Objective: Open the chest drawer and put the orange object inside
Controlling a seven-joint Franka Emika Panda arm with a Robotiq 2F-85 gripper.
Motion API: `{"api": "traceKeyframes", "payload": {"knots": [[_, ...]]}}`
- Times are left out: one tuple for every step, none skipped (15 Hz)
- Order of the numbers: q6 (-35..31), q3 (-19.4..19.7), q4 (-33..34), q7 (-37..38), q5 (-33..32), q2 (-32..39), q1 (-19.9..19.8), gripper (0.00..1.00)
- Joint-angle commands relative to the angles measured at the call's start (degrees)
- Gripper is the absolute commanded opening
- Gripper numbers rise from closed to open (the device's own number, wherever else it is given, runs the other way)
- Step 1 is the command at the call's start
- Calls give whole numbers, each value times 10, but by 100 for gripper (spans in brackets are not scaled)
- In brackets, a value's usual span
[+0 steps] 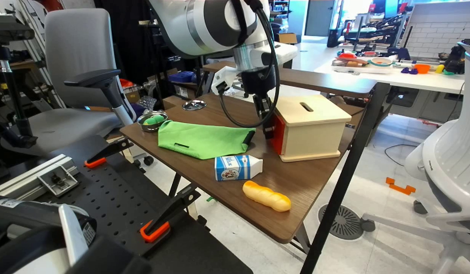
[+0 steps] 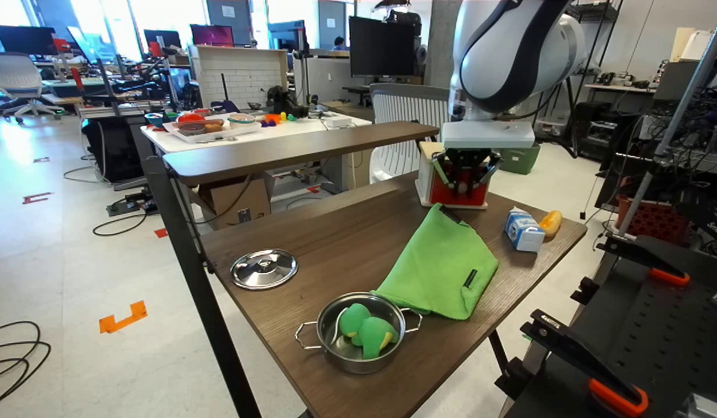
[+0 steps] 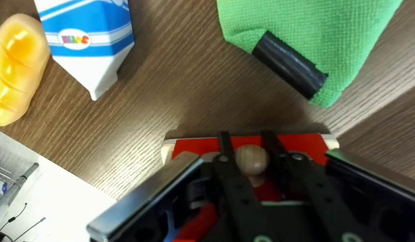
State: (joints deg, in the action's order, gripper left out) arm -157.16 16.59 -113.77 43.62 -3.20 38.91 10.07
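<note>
The pale wooden box (image 1: 314, 137) has a slot in its top and a red-fronted drawer (image 1: 278, 139). The drawer front looks flush with the box; it also shows in the wrist view (image 3: 197, 145). A round wooden knob (image 3: 251, 160) sticks out from it. My gripper (image 3: 247, 143) has a finger on each side of the knob, both apparently touching it; in an exterior view the gripper (image 2: 463, 187) covers the middle of the red front. The orange object (image 1: 266, 196), a yellow-orange twisted loaf-like piece, lies on the table near its corner, also in the wrist view (image 3: 17, 69).
A blue-and-white milk carton (image 1: 238, 167) lies beside the orange object. A green cloth (image 1: 204, 139) lies in front of the drawer. A metal pot (image 2: 358, 360) with a green toy (image 2: 370, 331) and a lid (image 2: 264, 269) stand at the far end. A raised shelf (image 2: 300, 148) runs along one side.
</note>
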Motion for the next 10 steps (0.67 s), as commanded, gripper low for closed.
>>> {"api": "traceKeyframes", "payload": {"knots": [[2, -5, -59, -32, -1, -57, -2, 7], [5, -9, -66, -38, 1, -63, -4, 7], [10, -13, -71, -42, 3, -68, -5, 7], [13, -18, -81, -49, 4, -76, -6, 7], [11, -19, -90, -53, 3, -81, -6, 7], [10, -22, -99, -59, 4, -88, -6, 7], [9, -25, -108, -64, 4, -92, -7, 7], [4, -25, -116, -65, 3, -96, -4, 7], [0, -27, -125, -69, 3, -101, -3, 7], [-4, -30, -133, -74, 4, -106, -3, 7]]}}
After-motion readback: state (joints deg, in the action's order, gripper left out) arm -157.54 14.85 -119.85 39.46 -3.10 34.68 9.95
